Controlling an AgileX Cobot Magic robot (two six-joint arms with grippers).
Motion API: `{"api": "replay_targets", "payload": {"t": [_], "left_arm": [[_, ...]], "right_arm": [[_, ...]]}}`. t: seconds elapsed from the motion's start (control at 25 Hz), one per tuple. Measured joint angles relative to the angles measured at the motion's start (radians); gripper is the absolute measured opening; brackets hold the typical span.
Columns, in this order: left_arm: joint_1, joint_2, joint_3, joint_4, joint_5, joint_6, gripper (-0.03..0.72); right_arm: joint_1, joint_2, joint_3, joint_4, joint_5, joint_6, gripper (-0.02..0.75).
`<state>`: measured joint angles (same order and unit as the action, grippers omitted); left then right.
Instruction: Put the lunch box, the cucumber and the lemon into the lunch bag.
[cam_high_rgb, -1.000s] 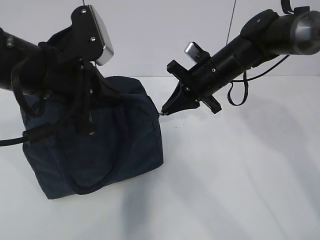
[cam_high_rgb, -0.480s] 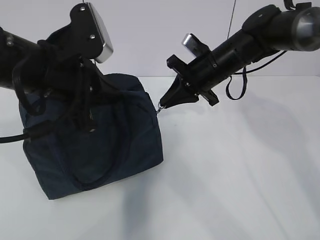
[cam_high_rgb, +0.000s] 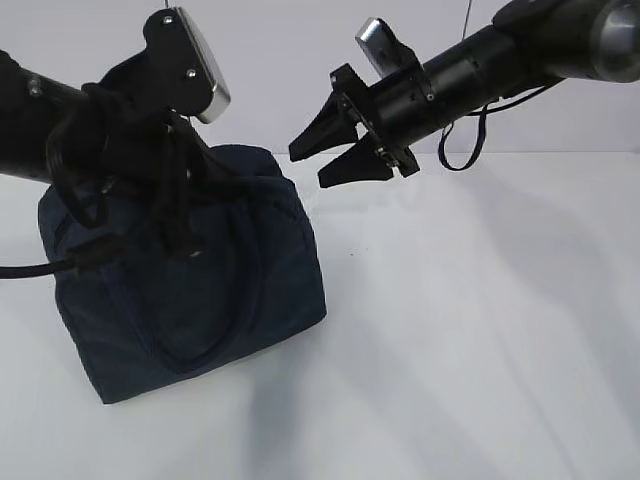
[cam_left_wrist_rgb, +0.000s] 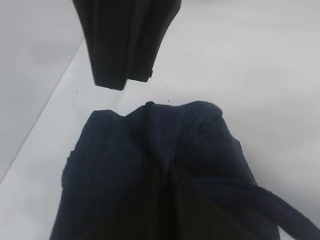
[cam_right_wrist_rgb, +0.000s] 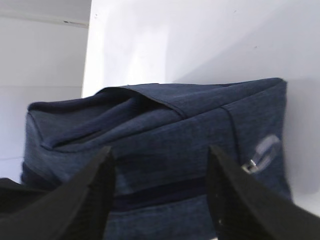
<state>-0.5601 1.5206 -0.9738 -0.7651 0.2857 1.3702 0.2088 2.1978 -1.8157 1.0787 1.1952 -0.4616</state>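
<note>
Hand (cam_high_rgb: 318, 163) on right spread, apparently empty, above lunch bag (cam_high_rgb: 200, 300).

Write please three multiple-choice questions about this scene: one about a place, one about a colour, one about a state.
1. Where is the right gripper?
A. in the air, to the upper right of the lunch bag
B. inside the bag
C. flat on the table

2. What colour is the lunch bag?
A. red
B. dark navy
C. yellow

3. How do the jaws of the right gripper stand?
A. shut on the bag's handle
B. shut on a lemon
C. apart, holding nothing

Answers:
1 A, the exterior view shows it above the table, clear of the bag.
2 B, every view shows dark blue fabric.
3 C, the right wrist view shows both fingers spread with only the bag behind them.
</note>
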Motion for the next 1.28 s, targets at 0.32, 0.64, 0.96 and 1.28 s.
{"api": "replay_targets", "payload": {"t": [0.32,0.64,0.96,1.28], "left_arm": [[0.004,0.001,0.000,-0.065,-0.015,0.000,0.024],[0.088,0.001,0.000,-0.136,-0.020,0.000,0.113],[0.106,0.001,0.000,-0.166,0.015,0.000,0.179],[0.106,0.001,0.000,-0.215,0.024,0.000,0.249]], "right_arm": [[0.000,-0.081,0.001,-0.264,0.009,-0.126,0.463],[-0.001,-0.243,0.110,-0.368,0.022,-0.328,0.464],[0.024,-0.296,0.251,-0.374,0.023,-0.465,0.464],[0.026,-0.341,0.312,-0.375,0.023,-0.528,0.465]]}}
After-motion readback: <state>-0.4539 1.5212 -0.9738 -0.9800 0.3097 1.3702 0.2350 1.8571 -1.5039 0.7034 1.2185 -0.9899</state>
